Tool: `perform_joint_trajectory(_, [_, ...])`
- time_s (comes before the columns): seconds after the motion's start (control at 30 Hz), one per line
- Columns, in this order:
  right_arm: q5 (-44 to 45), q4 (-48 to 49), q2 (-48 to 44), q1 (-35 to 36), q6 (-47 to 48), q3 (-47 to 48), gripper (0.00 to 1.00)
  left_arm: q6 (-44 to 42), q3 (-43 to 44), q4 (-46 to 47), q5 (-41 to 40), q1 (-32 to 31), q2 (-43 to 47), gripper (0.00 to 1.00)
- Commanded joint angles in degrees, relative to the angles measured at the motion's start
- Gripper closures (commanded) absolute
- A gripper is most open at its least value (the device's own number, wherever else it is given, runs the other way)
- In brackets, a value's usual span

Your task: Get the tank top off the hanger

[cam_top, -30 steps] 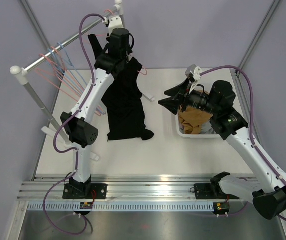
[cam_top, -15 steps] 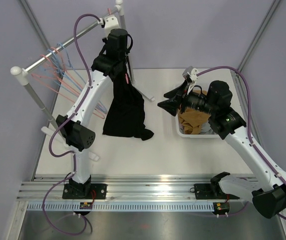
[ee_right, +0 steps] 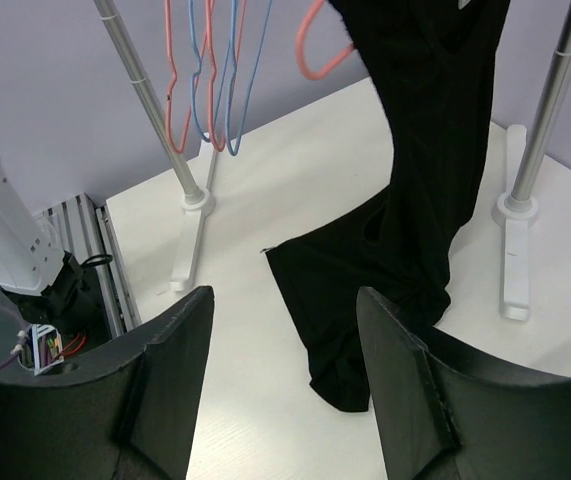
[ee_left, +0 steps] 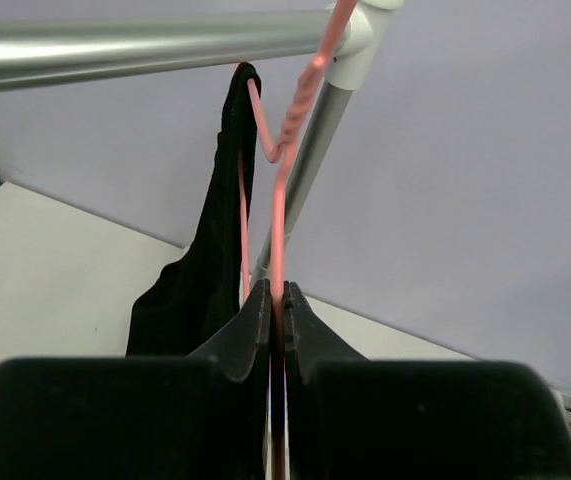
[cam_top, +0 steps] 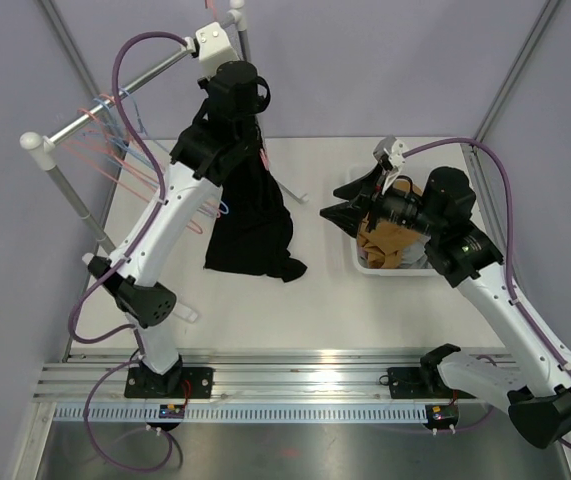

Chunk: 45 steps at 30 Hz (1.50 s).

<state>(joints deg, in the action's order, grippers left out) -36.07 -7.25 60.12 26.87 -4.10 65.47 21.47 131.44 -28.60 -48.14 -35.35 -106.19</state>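
We log the left arm stretched up and forward to the rack rail (ee_left: pixel 115 45). The left gripper (ee_left: pixel 277 300) is pinching the pink hanger (ee_left: pixel 277 210) wire below its twisted neck. The black tank top (cam_top: pixel 252 210) hangs from it, long axis vertical, hem crumpled on the table (cam_top: pixel 265 310). The right arm sits low, facing the garment, right gripper (ee_right: pixel 283 300) spread wide, holding nothing. White tag (ee_right: pixel 468 5) unreadable.

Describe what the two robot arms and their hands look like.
The left arm and right arm both have white links with bulky black joint housings. A purple cable loops along each. The left hand and right hand have matte black, wedge-shaped fingers. No markings are readable.
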Motion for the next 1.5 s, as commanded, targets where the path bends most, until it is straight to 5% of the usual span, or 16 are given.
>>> perform_joint_trajectory(0.0, [1.5, 0.0, -1.9, 0.4, 0.0, -0.1, 0.33, 4.7, -4.4, 2.2, -3.9, -1.4, 8.9, 1.00])
perform_joint_trajectory(0.1, [3.2, 0.3, -2.5, 0.5, -1.4, -0.3, 0.26, 9.3, -13.7, 2.6, 1.1, -2.2, 16.0, 1.00])
perform_joint_trajectory(0.2, [8.0, 2.5, -3.7, 0.4, -4.2, -1.8, 0.01, 12.7, -20.9, 2.1, 7.0, -2.4, 21.8, 1.00])
perform_joint_trajectory(0.47, [15.9, 1.4, -0.5, 0.4, -11.1, 0.4, 0.01, 17.1, -31.5, 0.7, 22.5, -2.5, 32.5, 1.00])
perform_joint_trajectory(0.7, [15.4, 1.4, 3.0, 0.4, -16.3, 2.6, 0.01, 19.8, -45.0, 4.3, 43.4, -2.8, 42.6, 1.00])
perform_joint_trajectory(0.83, [14.6, 1.4, 5.6, 0.4, -15.5, 4.0, 0.01, 21.8, -54.1, 7.7, 47.8, -5.7, 47.3, 1.00])
perform_joint_trajectory(1.1, [13.0, -0.6, 11.1, 2.8, -10.6, 6.6, 0.12, 26.9, -65.9, 14.7, 51.0, -10.6, 55.2, 1.00])
perform_joint_trajectory(1.23, [14.4, -1.8, 13.9, 4.1, -7.4, 7.8, 0.25, 27.6, -67.8, 15.4, 50.6, -12.7, 56.7, 1.00])
perform_joint_trajectory(1.33, [16.3, -1.7, 14.8, 4.3, -6.0, 7.8, 0.52, 27.8, -69.0, 15.3, 50.1, -13.4, 57.7, 1.00])
perform_joint_trajectory(1.37, [16.8, -1.9, 14.9, 4.3, -5.6, 7.7, 0.71, 27.8, -69.4, 14.7, 49.1, -13.4, 57.9, 1.00])
perform_joint_trajectory(1.47, [18.8, -2.1, 14.2, 4.2, -4.5, 7.2, 0.83, 27.0, -69.3, 12.3, 46.4, -13.4, 58.7, 1.00])
